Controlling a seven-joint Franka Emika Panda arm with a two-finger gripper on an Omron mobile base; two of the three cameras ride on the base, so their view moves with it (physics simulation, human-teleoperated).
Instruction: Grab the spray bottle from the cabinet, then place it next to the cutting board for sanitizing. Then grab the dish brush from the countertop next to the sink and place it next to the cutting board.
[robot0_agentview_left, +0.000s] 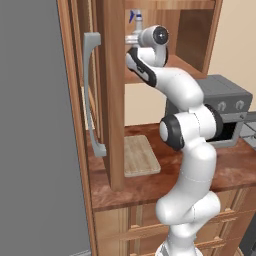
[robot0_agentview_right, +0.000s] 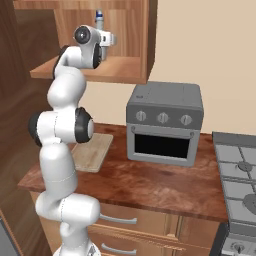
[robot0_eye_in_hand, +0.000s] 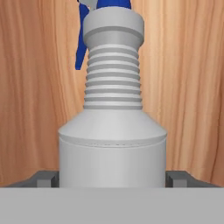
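Spray bottle (robot0_eye_in_hand: 112, 131) sits dead centre of the hand view, grey body, ribbed white neck, blue trigger at top left of frame, cabinet's wood back wall behind it. Gripper (robot0_eye_in_hand: 112, 178) is right up on it: the two dark fingertips (robot0_eye_in_hand: 43, 178) show at lower left and lower right of the frame, one either side of the bottle body, just beside it. Contact can't be made out; cannot tell if the claw is clenched on it or still released.

Left base view: arm reaches up into the open cabinet (robot0_agentview_left: 112, 100) at top centre, bottle nozzle (robot0_agentview_left: 135, 19) poking above the wrist on the shelf. Right base view: bottle top (robot0_agentview_right: 99, 17) at upper left, above the gripper (robot0_agentview_right: 107, 40).

Cutting board (robot0_agentview_left: 140, 155) lies flat on the countertop (robot0_agentview_left: 230, 170), centre-left of the left base view, below the shelf; toaster oven (robot0_agentview_right: 165, 125) well to its right.

Step in hand, by my read: grasping the bottle, first half of task barely started. To do it well: close on the wide body below the shoulder, not the neck; squeeze square so it doesn't twist; lift slightly before pulling back so the base clears the shelf; watch the cabinet door edge on the way out.

No brand, label or readable writing on bottle, oven or cabinet.
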